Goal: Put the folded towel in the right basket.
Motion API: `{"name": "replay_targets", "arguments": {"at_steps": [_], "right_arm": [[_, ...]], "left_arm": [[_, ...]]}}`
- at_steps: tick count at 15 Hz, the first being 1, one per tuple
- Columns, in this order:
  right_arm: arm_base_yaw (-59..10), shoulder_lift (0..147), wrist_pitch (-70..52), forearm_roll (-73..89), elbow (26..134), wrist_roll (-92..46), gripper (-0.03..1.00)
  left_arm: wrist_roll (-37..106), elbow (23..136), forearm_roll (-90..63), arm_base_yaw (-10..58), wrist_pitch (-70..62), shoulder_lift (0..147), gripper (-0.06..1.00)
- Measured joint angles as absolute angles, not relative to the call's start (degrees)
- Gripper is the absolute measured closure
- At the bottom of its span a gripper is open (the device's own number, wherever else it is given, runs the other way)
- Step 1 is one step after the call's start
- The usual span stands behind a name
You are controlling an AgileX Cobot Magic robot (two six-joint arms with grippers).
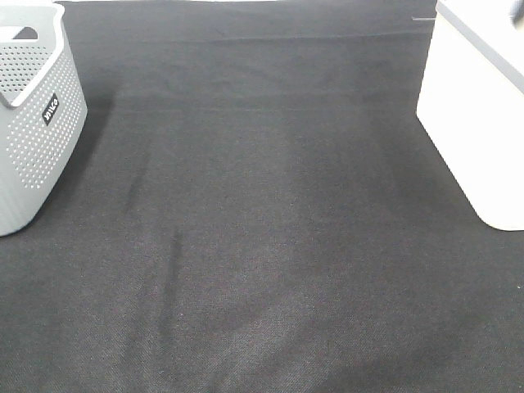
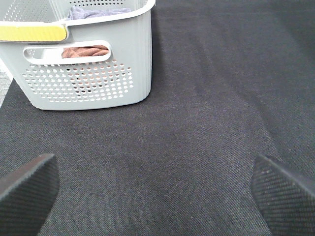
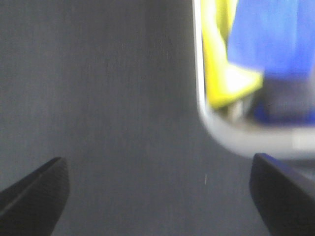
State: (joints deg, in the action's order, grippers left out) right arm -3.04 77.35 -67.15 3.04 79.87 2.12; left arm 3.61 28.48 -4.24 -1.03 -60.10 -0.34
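Observation:
The right basket (image 1: 479, 123) is white and stands at the right edge of the black table. The right wrist view shows its rim (image 3: 231, 137) with a blue cloth (image 3: 275, 39) and a yellow cloth (image 3: 221, 69) inside, both blurred; I cannot tell if they are folded. No towel lies on the table. My right gripper (image 3: 157, 196) is open and empty over the black cloth beside that basket. My left gripper (image 2: 155, 196) is open and empty, high over the table near the left basket. Neither gripper shows in the exterior view.
A grey perforated basket (image 1: 37, 123) stands at the left edge. In the left wrist view this left basket (image 2: 88, 78) has a yellow handle (image 2: 32, 32) and holds a brown cloth (image 2: 83, 50) and a purple-grey cloth (image 2: 96, 11). Black cloth (image 1: 262, 229) covers the table.

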Motion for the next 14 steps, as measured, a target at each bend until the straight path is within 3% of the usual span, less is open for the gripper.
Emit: {"name": "replay_targets", "arguments": {"at_steps": [2,3,7,14], "right_arm": [[-3.04,62.97,-65.89,3.04,65.37,2.23,0.00],[-3.04,62.97,-65.89,3.04,65.37,2.23,0.00],[-3.04,31.97,-64.40,1.55,47.33,2.23,0.00],[-3.04,4.35,-63.31,-1.60,31.68,2.18,0.00]], "left_arm": [[3.61,28.48,-4.24,-1.03,-60.10,-0.34,-0.04],[3.61,28.48,-4.24,-1.03,-60.10,-0.34,-0.04],[3.61,28.48,-4.30,-1.03,-60.10,-0.34,-0.04],[3.61,28.48,-4.30,-1.03,-60.10,-0.34,-0.04]]}}
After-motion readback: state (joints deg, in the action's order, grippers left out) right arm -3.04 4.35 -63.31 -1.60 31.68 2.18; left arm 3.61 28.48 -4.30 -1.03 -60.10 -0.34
